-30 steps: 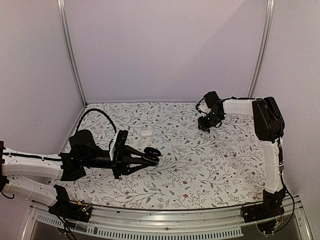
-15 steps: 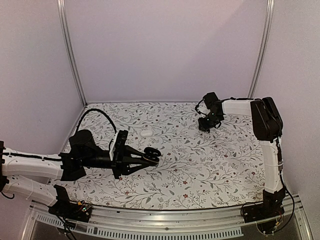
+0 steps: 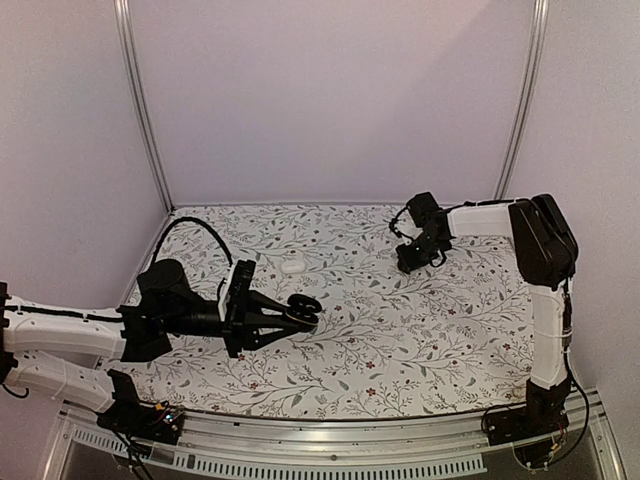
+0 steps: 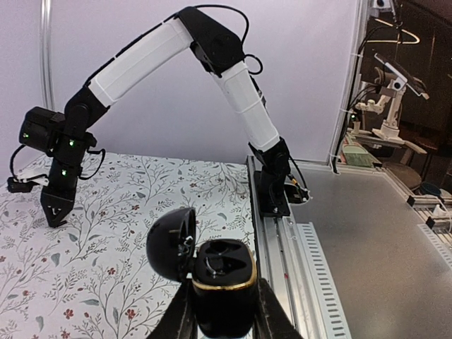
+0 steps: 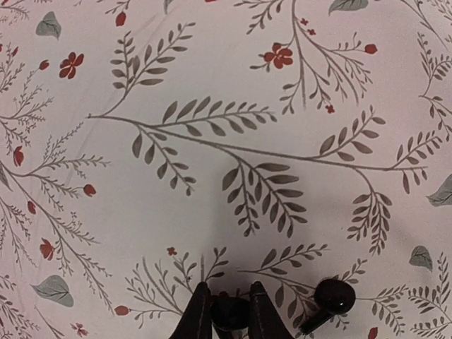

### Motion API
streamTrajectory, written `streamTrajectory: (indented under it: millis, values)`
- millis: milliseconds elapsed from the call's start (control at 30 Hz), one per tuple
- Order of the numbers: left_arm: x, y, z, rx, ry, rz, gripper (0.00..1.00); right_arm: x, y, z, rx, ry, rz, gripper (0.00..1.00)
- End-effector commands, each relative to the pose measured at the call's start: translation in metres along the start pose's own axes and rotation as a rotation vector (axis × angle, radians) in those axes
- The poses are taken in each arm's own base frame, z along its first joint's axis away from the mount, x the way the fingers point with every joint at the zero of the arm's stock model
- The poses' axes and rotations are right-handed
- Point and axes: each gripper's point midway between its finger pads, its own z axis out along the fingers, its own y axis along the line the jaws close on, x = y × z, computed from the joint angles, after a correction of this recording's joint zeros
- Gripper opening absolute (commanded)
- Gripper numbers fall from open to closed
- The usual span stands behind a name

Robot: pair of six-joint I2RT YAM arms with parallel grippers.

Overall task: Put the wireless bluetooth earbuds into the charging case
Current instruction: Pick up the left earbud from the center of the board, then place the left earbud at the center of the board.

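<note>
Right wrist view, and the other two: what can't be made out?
Right wrist: small black earbud in the right claw, lower part cut off by the bottom edge.
Left wrist: open glossy black charging case in the left claw; its dark wells hide whether anything is seated.
Top external: that earbud is too small to see, under the right claw.

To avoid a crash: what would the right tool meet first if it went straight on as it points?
The flowered table. The right tool points down with an earbud between its fingers, so the earbud would probably touch first; it is already close to the table.
</note>
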Motion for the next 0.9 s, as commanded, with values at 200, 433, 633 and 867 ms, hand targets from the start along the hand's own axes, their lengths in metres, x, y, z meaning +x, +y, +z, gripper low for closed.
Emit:
streamTrajectory:
  millis: [200, 433, 633, 867]
  values:
    - [-0.003, -0.007, -0.009, 0.003, -0.024, 0.018, 0.00, 0.060, 0.107, -0.037, -0.171, 0.044, -0.015, 0.12]
    - [-0.001, -0.009, -0.011, 0.007, -0.024, 0.010, 0.00, 0.109, 0.176, -0.076, -0.237, 0.108, -0.051, 0.13]
    - [0.002, -0.011, -0.017, -0.001, -0.029, 0.003, 0.00, 0.151, 0.215, -0.093, -0.259, 0.185, -0.076, 0.13]
    - [0.001, -0.010, -0.020, -0.017, -0.031, 0.003, 0.00, 0.183, 0.227, -0.092, -0.192, 0.233, -0.071, 0.15]
